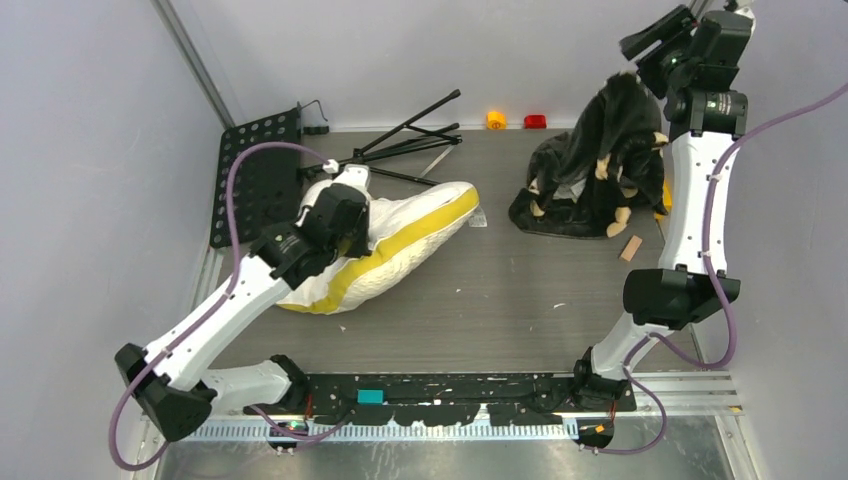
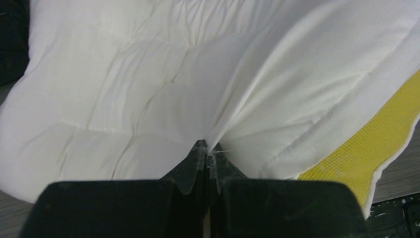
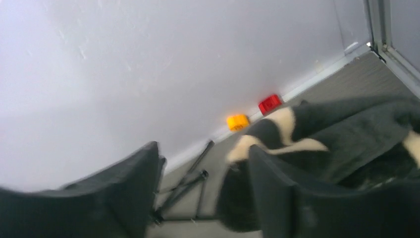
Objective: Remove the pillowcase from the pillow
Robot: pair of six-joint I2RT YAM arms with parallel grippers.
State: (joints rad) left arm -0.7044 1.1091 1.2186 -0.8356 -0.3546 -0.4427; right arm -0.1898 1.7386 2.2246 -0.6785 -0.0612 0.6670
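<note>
The cream-white pillow (image 1: 420, 235) with a yellow edge lies bare at the left-middle of the table. My left gripper (image 1: 345, 225) is on its middle, shut on a pinch of the white pillow fabric (image 2: 124, 89), with the fingertips (image 2: 208, 148) closed together. The black flowered pillowcase (image 1: 590, 180) is off the pillow, in a heap at the back right that peaks up toward my right gripper (image 1: 655, 45). In the right wrist view this gripper (image 3: 203, 148) is open, and the pillowcase (image 3: 356, 129) lies against its right finger.
A black perforated plate (image 1: 260, 175) stands at the back left. A folded black tripod (image 1: 410, 140) lies behind the pillow. Orange (image 1: 496, 120) and red (image 1: 535, 121) pieces sit by the back wall. A small wooden block (image 1: 630, 248) lies near the pillowcase.
</note>
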